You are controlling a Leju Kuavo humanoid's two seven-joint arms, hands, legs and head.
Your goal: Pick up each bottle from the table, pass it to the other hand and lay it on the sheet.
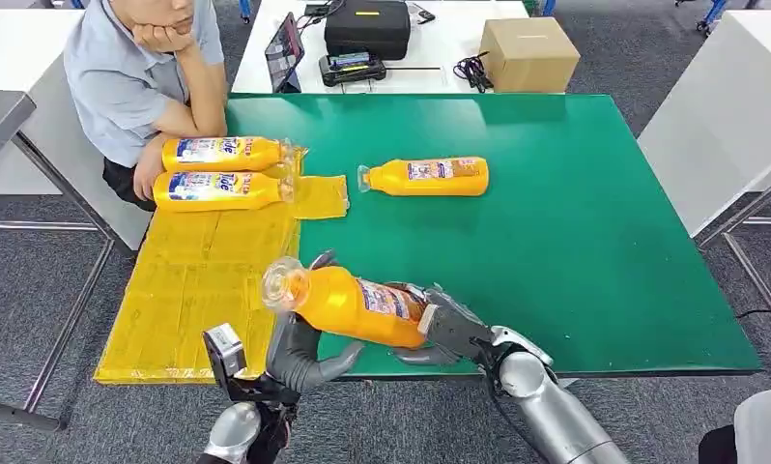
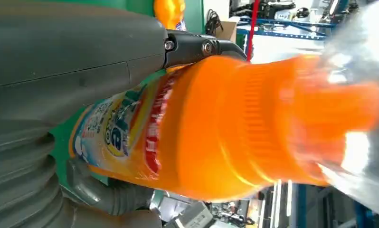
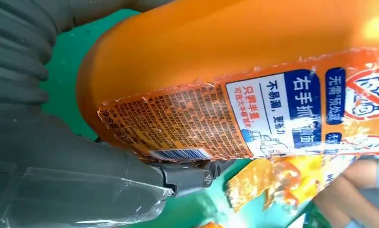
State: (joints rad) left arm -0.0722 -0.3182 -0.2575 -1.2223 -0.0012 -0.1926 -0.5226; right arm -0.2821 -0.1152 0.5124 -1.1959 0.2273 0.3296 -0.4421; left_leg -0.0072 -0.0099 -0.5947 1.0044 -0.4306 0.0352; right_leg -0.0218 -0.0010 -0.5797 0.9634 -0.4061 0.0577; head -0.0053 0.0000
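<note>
1. At the lower centre of the head view you see an orange plastic bottle with a clear cap (image 1: 348, 304) lying sideways in the air, over the near edge of the green table (image 1: 594, 242).
2. Your right hand (image 1: 451, 329) grips the bottle's base end, fingers wrapped round it.
3. Your left hand (image 1: 299, 353) is open at the neck end, just under the cap, so only your right hand grips the bottle.
4. On the yellow sheet (image 1: 198, 280) at the left, two orange labelled bottles (image 1: 222, 172) lie side by side near the far end.
5. A fourth orange bottle (image 1: 425, 177) lies on the table at upper centre.
6. A seated person in a grey shirt (image 1: 121, 77) leans at the upper left.
</note>
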